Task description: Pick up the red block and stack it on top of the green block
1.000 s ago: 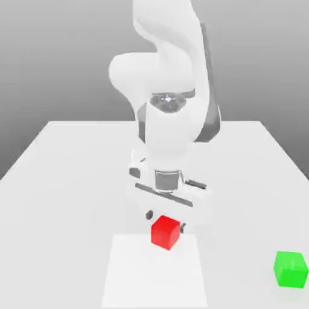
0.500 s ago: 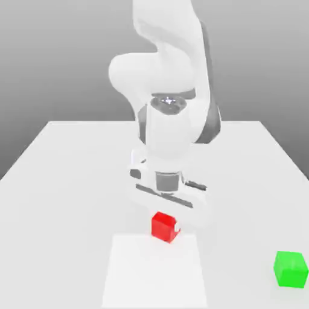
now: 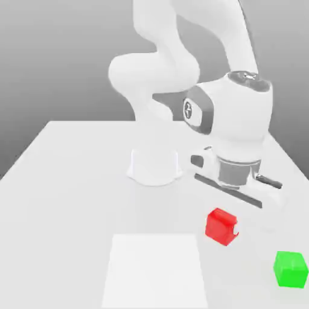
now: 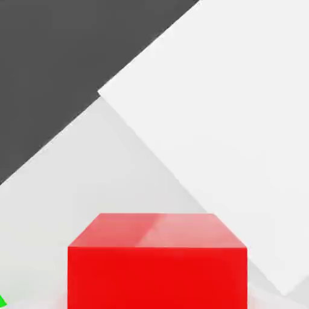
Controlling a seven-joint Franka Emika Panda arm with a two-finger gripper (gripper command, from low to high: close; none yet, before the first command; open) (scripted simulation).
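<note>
The Panda's two-finger gripper (image 3: 232, 220) is closed on the red cube (image 3: 221, 227), pinching it beneath the hand, near the green cube (image 3: 291, 270), which sits apart toward the exterior view's right on the white tabletop (image 3: 66, 223).

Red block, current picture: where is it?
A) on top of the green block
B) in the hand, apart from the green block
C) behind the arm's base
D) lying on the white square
B: the red block sits in the hand below the arm, toward the exterior view's right, with a gap between it and the green block.
</note>
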